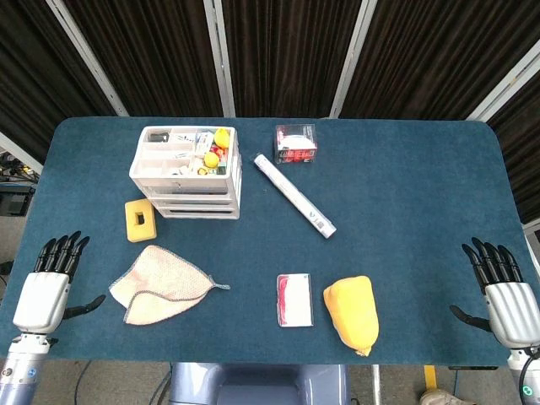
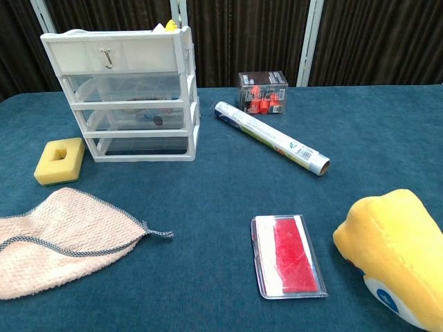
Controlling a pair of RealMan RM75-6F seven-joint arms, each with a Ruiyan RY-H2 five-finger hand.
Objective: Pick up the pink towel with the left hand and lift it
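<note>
The pink towel [image 1: 160, 284] lies folded flat on the blue table near its front left; in the chest view the towel [image 2: 62, 235] fills the lower left. My left hand [image 1: 49, 283] hovers above the table's left front edge, fingers spread, holding nothing, a short way left of the towel. At the right front edge my right hand [image 1: 502, 291] is likewise spread and empty. Neither hand shows in the chest view.
A yellow sponge [image 1: 140, 219] sits just behind the towel. A white drawer unit [image 1: 187, 173] stands behind that. A paper roll [image 1: 294, 195], a small red-and-black box [image 1: 295, 143], a red card case [image 1: 294, 299] and a yellow plush toy [image 1: 353, 312] lie to the right.
</note>
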